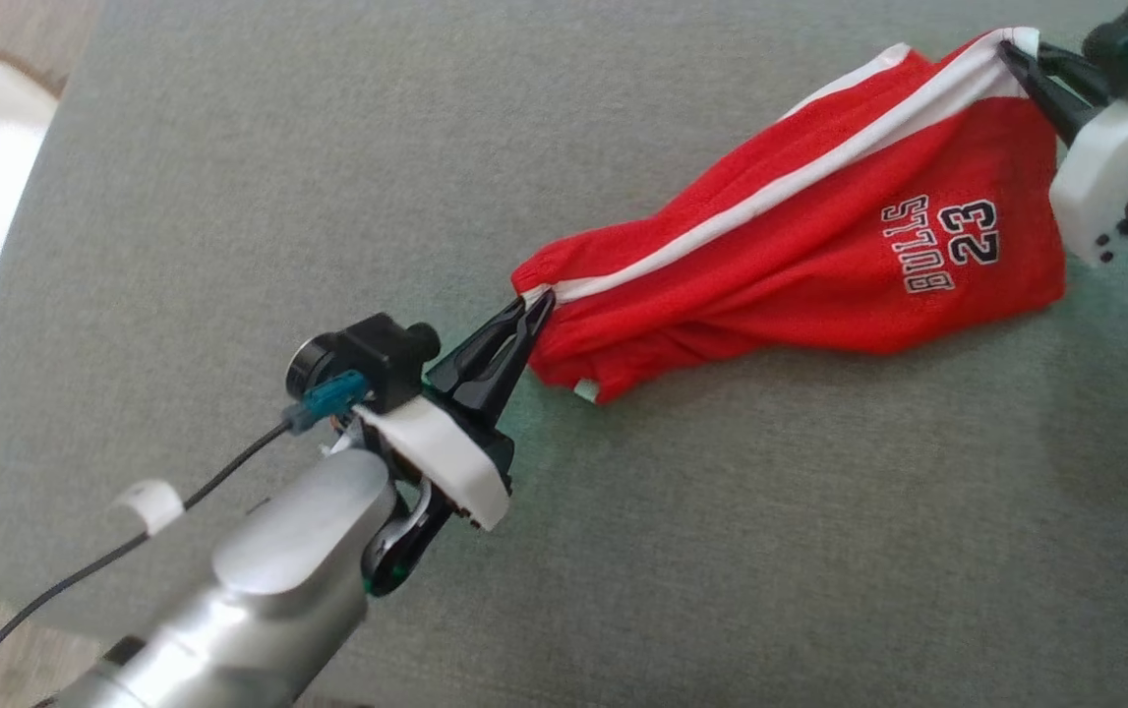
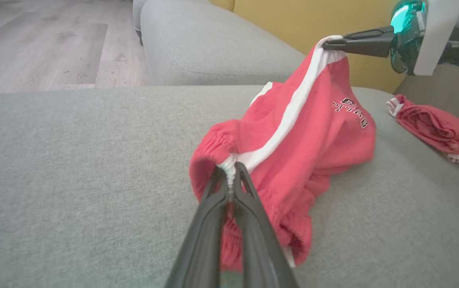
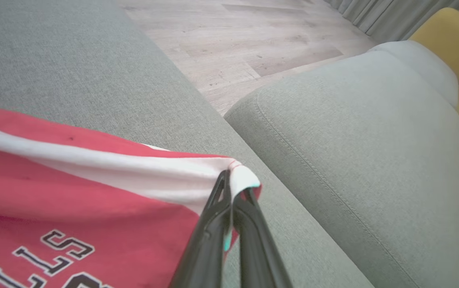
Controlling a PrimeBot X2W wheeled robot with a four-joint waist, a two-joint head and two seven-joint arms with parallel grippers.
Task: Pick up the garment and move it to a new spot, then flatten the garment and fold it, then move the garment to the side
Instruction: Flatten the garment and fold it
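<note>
**Red garment stretched between two grippers above a grey sofa seat**

In the head view the grey fabric seat takes up most of the frame. A strip of pale wooden floor runs past it, seen at 12 o'clock in the right wrist view. In that same view a padded grey armrest sits at 3 o'clock. In the left wrist view a yellow back cushion rises at 1 o'clock.

The garment is a pair of red mesh shorts with a white side stripe and the lettering "BULLS 23". In the head view it runs from the centre out towards 2 o'clock. It is pulled long along the stripe, and its lower folds sag onto the seat.

A second red cloth with white trim lies crumpled on the seat, well apart from the garment, at 3 o'clock in the left wrist view.

The left gripper reaches in from 7 o'clock in the head view. Its dark fingers are pinched together on the elastic waistband, right where the stripe ends. The right gripper sits at 2 o'clock, with its fingers clamped tight on the hem end of the same stripe and holding that corner raised.
</note>
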